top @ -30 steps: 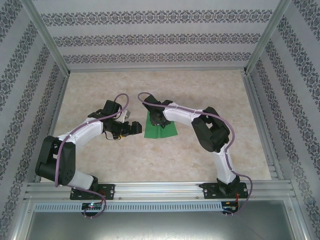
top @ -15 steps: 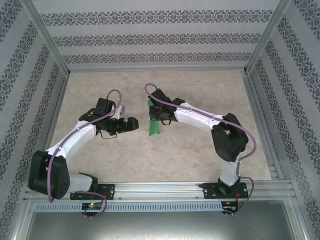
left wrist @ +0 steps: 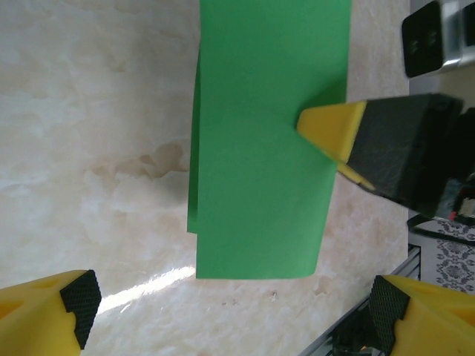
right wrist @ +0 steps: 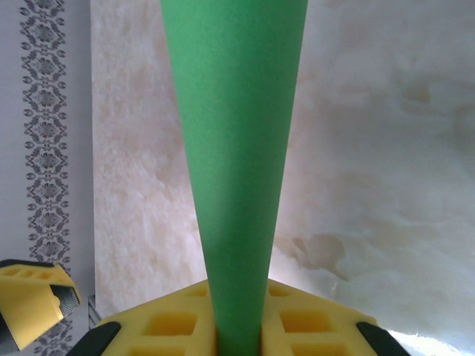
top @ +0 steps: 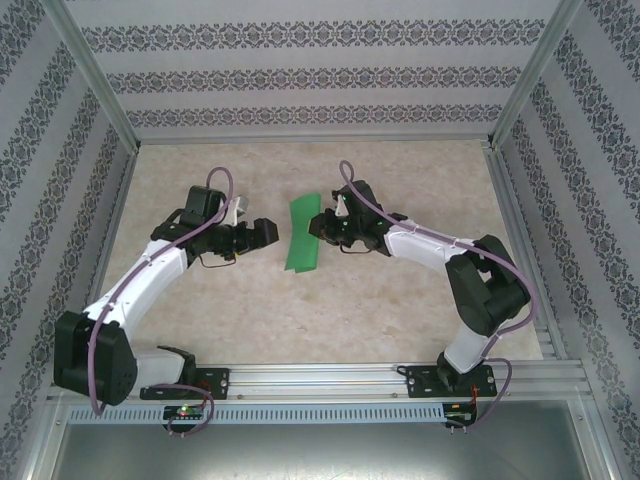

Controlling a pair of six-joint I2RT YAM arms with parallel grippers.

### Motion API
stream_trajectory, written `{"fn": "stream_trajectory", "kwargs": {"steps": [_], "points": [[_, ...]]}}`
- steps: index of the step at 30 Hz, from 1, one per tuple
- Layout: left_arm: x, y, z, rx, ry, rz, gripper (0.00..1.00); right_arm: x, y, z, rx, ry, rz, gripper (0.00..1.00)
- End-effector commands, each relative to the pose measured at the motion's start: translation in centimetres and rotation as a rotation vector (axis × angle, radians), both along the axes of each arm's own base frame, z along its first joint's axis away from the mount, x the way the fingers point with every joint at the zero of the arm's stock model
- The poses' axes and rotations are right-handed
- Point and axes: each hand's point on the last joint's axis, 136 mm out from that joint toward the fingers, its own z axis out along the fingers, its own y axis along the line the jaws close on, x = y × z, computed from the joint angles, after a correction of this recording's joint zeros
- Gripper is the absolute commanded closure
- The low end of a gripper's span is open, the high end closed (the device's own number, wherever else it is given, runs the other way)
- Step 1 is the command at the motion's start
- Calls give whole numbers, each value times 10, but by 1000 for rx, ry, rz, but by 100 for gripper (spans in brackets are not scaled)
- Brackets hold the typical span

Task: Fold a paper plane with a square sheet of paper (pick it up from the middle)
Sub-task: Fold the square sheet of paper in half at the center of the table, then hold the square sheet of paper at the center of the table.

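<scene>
Right gripper (top: pixel 320 224) is clamped on the folded green paper (top: pixel 302 233), whose long axis is set near-to-far; left gripper (top: pixel 262 233) is held open beside it.

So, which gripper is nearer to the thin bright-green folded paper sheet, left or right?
Right. The right gripper is shut on one edge of the green paper sheet, holding it. The left gripper is open, on the sheet's left side, not touching it.

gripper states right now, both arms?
Left gripper: open, holding nothing.
Right gripper: shut on the folded green paper.
</scene>
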Motion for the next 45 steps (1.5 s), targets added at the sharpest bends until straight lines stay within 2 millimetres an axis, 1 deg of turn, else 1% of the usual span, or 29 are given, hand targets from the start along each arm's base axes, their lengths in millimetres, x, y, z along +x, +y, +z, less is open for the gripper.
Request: {"fn": "stream_trajectory", "kwargs": {"steps": [1, 6, 10, 13, 18, 22, 28, 33, 35, 41, 45], "points": [[9, -19, -3, -52, 5, -20, 7, -4, -1, -14, 67, 35, 27, 82], [18, -39, -23, -42, 40, -51, 11, -9, -16, -45, 54, 86, 22, 82], [26, -55, -41, -33, 69, -66, 16, -10, -27, -63, 47, 114, 10, 81], [31, -63, -52, -21, 79, -69, 16, -10, -36, -73, 27, 124, 0, 80], [37, -75, -63, -8, 88, -85, 18, -11, -46, -82, -18, 134, -5, 79], [41, -84, -68, -8, 98, -98, 23, -11, -49, -87, -41, 141, -9, 78], [45, -90, -79, 8, 115, -100, 30, -9, -55, -89, -74, 143, -30, 76], [44, -95, -86, 28, 119, -107, 34, -7, -60, -88, -85, 137, -67, 70], [43, -96, -90, 33, 126, -108, 35, -5, -62, -88, -73, 140, -89, 68], [45, -98, -94, 38, 125, -103, 36, -2, -67, -90, -66, 153, -144, 67], [45, -101, -95, 30, 126, -110, 38, -1, -69, -87, -76, 151, -167, 67]]}}
